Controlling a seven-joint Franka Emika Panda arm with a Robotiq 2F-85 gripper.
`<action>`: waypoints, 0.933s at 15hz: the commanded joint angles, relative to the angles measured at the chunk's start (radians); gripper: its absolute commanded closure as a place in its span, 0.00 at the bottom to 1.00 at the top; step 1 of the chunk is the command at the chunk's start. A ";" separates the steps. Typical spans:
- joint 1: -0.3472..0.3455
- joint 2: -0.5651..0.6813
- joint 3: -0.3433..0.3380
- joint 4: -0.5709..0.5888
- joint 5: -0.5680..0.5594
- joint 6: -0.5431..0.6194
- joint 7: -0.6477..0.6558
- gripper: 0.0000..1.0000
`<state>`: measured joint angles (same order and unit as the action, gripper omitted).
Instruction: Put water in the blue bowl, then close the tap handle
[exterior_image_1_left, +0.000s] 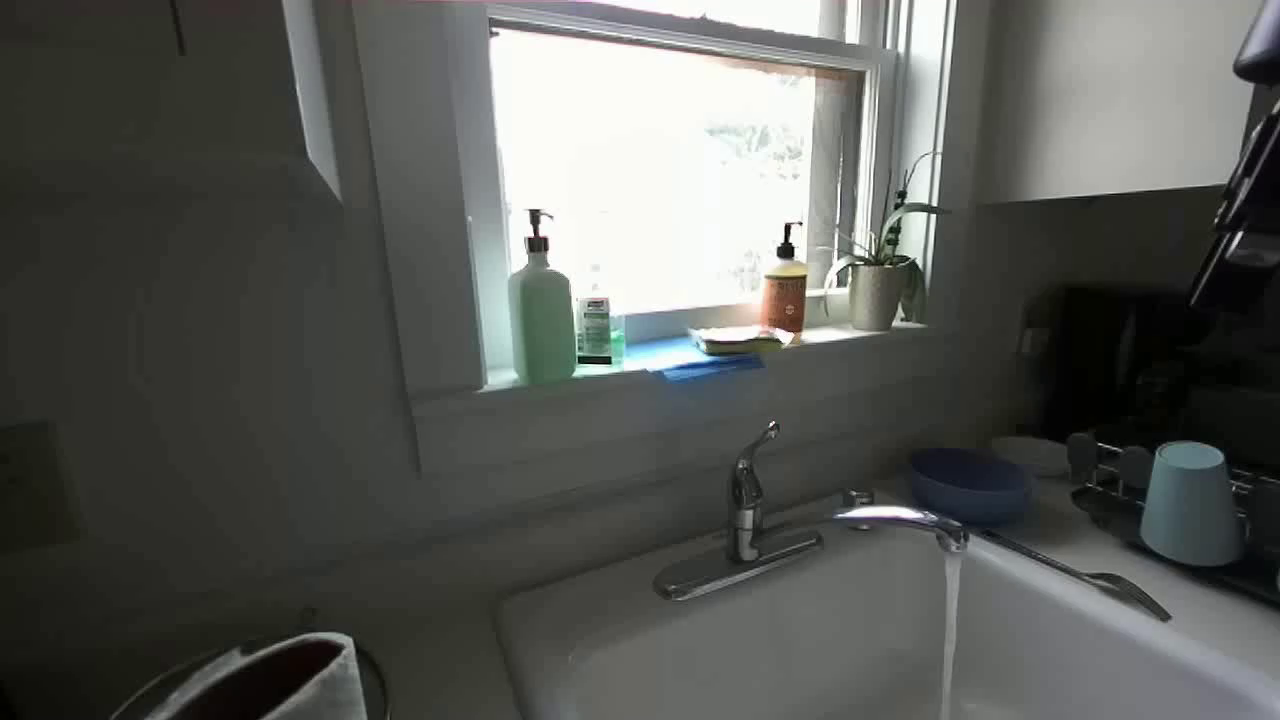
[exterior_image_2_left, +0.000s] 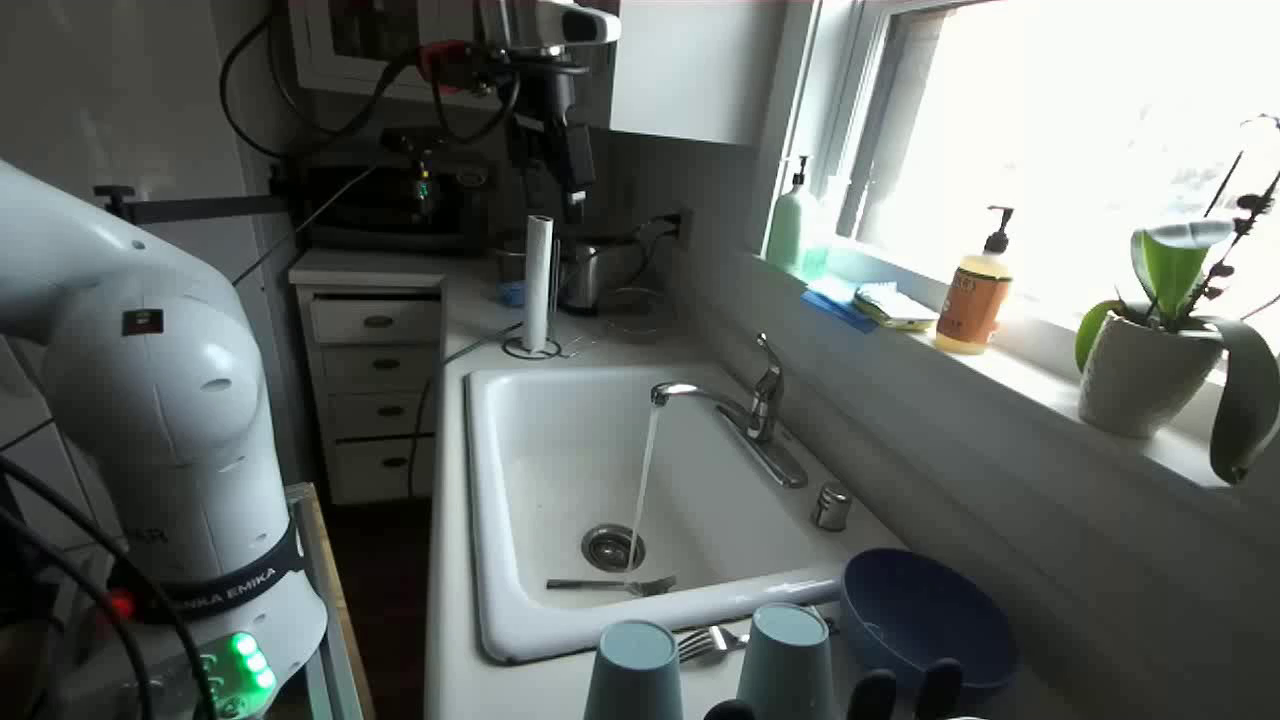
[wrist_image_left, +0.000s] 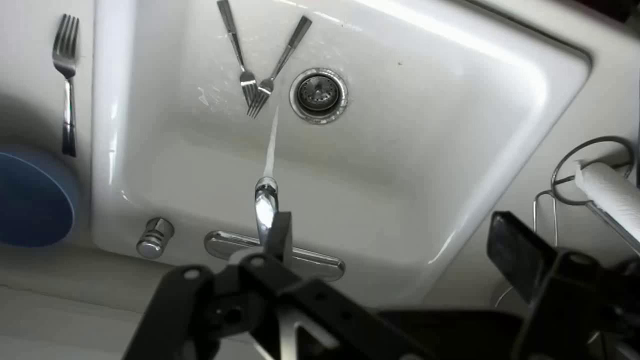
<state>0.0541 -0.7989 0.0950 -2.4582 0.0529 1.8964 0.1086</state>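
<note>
Looking down through the wrist view, we see the fingers (wrist_image_left: 520, 255) spread wide, one of them covering part of the chrome spout (wrist_image_left: 265, 205). In both exterior views they hang high, well apart from the tap handle (exterior_image_1_left: 746, 490), a short lever standing upright on the faucet base (exterior_image_1_left: 700, 577). Water (wrist_image_left: 270, 157) runs from the spout in a thin stream into the white sink (wrist_image_left: 400, 150), coming down near two forks (wrist_image_left: 265, 86) whose tines overlap beside the drain (wrist_image_left: 319, 95). We find the blue bowl (wrist_image_left: 32, 200) on the worktop (wrist_image_left: 30, 45) next to the sink, open side up and away from the stream, with another fork (wrist_image_left: 64, 60) lying near it along the sink's edge. In an exterior view we make out two pale mugs (exterior_image_2_left: 637, 660) turned upside down near the bowl, and a white paper roll (exterior_image_2_left: 538, 285) upright at the sink's far end. Above the faucet base, on the windowsill (exterior_image_2_left: 1045, 370), we have a green bottle (exterior_image_1_left: 543, 325), an orange-labelled bottle (exterior_image_1_left: 785, 300) and a potted plant (exterior_image_1_left: 874, 297).
</note>
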 joint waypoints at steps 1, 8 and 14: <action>-0.001 0.001 0.000 0.003 0.000 -0.002 -0.001 0.00; -0.001 0.000 0.000 0.003 0.000 -0.002 -0.001 0.00; -0.088 0.114 0.062 0.040 -0.104 0.051 0.118 0.00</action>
<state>0.0271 -0.7749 0.1057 -2.4569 0.0234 1.9040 0.1488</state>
